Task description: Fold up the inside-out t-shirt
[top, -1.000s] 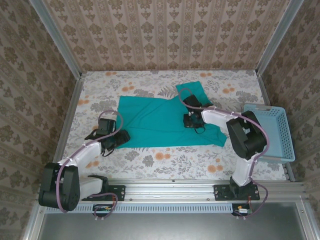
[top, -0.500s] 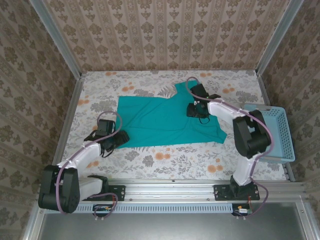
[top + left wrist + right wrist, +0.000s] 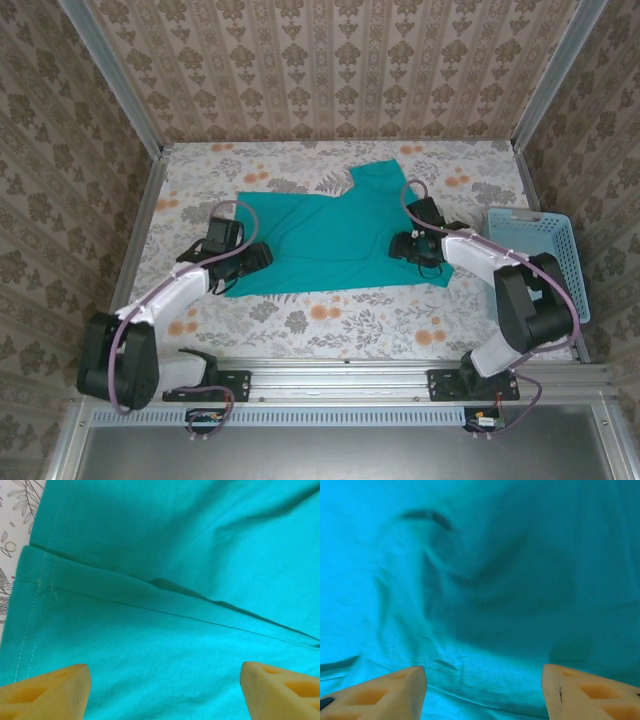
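Right tool [image 3: 408,246]: its fingers are standing apart with nothing between them. A second ago it was nearly closed and sitting further in over the cloth, so it is just finishing a release and is now hanging over the shirt's right edge.
Left tool [image 3: 252,260]: it is gaping wide and gripping nothing. It has been moving up and away from the shirt's near left corner, toward the far side, and the cloth is now lying directly beneath its fingers.
T-shirt [image 3: 320,238]: it is lying spread flat on the bench [image 3: 330,322], stretching from one tool to the other, with one sleeve [image 3: 378,180] sticking out on the far side, beyond the right tool.
Meaning for the fold: the right side is apparently being left as laid. Neither tool is holding anything, so a fresh grip is waiting to be taken, and the fold is looking barely begun.
Hem [image 3: 35,595]: the stitched edge is running just to the left of the left tool's fingers. A doubled ridge [image 3: 175,592] is crossing ahead of them, so there are probably two layers to pinch there.
Wrinkles [image 3: 445,575]: soft ripples are sitting ahead of the right tool.
Open room: bare bench is lying behind both tools and beyond the shirt's far edge. The basket [image 3: 540,262] is standing near the right tool's outer side, apart from the shirt, and is crowding any outward swing there.
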